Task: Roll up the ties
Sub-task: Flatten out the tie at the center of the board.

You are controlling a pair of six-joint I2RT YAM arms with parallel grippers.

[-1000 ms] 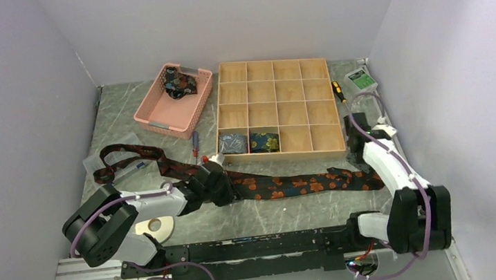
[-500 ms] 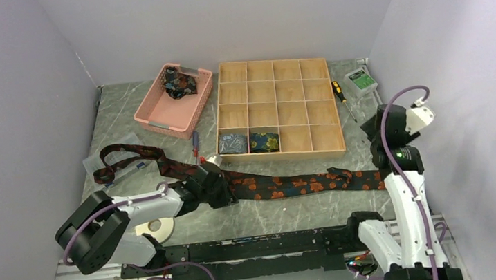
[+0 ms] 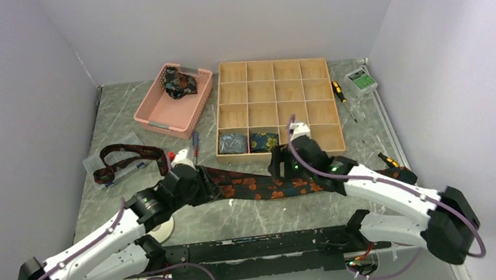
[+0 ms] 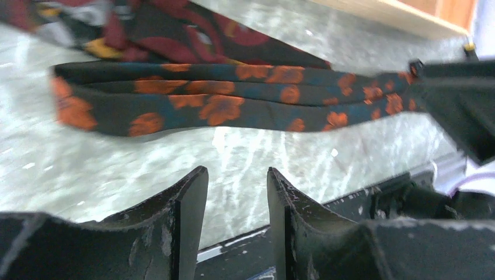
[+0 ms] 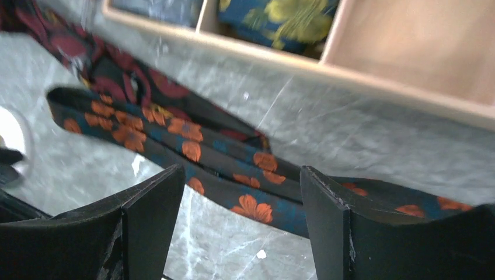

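Top external: the right gripper (image 3: pixel 278 167) has swung from the edge of the table (image 3: pixel 125 118) to the middle, over the orange-flowered tie (image 3: pixel 271 187) (folded double), which lies before the wooden tray (image 3: pixel 270 61). Left wrist: the left gripper (image 4: pixel 236 175) is narrowly parted and empty, beside the tie. Right wrist: jaws wide, empty.

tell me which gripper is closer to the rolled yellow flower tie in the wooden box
Right. The right gripper hovers just in front of the wooden box, near the rolled yellow flower tie; the left gripper is farther left, by the orange flower tie.
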